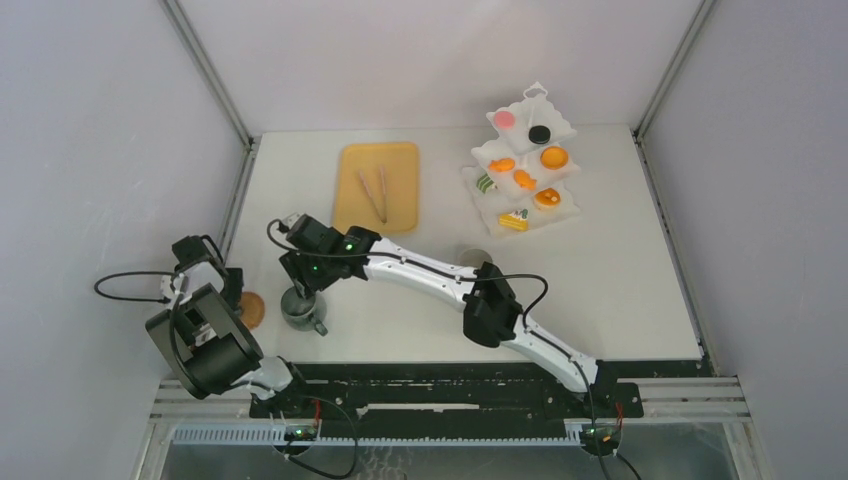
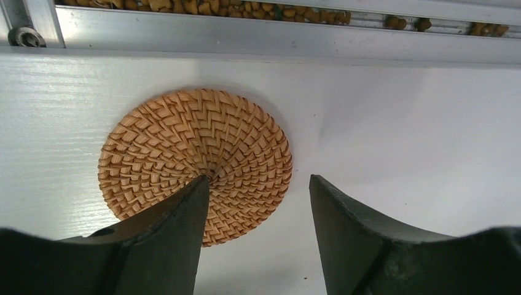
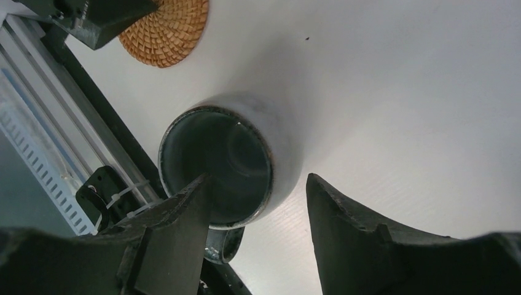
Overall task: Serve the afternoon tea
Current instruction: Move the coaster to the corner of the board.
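The right tool (image 3: 257,184) hangs spread over the mug (image 3: 227,147), one finger above its mouth, gripping nothing. Glazed, stiff, likely weighty and slippery: pinch its wall across the rim. Beyond it the left tool (image 2: 258,183), also spread, hovers over the light coaster (image 2: 184,141).

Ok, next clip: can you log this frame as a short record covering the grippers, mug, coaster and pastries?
left gripper: open, above the coaster, nothing held
right gripper: open, straddling the rim of the mug
mug: upright on the table, beside the coaster, not on it
pastries: on the tiered white stand, far right
tongs: lying on the tan tray
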`<control>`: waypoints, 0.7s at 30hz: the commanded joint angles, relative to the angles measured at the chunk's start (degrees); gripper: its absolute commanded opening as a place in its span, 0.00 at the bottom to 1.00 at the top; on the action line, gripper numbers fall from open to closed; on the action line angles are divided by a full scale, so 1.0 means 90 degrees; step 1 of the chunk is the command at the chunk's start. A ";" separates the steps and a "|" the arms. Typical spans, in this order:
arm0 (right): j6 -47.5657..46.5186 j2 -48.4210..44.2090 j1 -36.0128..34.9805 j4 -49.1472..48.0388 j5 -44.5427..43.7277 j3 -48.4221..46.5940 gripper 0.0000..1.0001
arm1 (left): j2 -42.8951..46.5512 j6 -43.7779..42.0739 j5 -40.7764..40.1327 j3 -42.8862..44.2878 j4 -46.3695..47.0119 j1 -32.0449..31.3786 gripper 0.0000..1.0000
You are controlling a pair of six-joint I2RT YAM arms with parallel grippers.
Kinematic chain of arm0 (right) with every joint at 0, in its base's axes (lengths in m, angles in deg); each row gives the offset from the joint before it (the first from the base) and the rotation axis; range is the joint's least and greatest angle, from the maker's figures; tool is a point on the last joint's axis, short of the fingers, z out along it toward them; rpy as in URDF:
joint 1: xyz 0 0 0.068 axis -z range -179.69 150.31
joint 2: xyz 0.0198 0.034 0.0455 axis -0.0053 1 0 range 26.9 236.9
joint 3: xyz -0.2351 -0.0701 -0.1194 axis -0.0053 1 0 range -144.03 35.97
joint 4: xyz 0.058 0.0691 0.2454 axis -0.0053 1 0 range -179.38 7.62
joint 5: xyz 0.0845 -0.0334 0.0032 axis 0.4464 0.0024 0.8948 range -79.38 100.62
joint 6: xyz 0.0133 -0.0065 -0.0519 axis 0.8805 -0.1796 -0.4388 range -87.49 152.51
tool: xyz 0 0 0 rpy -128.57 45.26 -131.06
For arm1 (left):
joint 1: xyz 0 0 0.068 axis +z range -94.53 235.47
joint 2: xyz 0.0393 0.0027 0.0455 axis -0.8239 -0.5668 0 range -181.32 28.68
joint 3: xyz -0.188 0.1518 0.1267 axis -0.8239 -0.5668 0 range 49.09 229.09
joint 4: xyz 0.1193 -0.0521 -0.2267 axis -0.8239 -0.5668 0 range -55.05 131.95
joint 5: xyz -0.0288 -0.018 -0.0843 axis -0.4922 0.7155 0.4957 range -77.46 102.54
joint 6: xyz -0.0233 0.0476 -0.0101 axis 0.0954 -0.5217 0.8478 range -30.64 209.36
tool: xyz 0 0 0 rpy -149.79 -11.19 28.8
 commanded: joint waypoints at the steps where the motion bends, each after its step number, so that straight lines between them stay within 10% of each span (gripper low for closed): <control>1: 0.0193 0.0190 -0.0079 0.0069 0.0076 -0.0255 0.65 | -0.0053 -0.0154 0.0317 0.0067 -0.0133 0.0039 0.66; 10: 0.0267 0.0330 -0.0037 0.0503 -0.0043 -0.0072 0.57 | 0.0032 -0.0516 0.0314 0.0082 -0.0318 -0.0424 0.64; 21: 0.0335 0.0249 0.0138 0.0964 -0.0163 0.0092 0.13 | 0.0012 -0.0655 0.0306 0.0126 -0.0436 -0.1119 0.64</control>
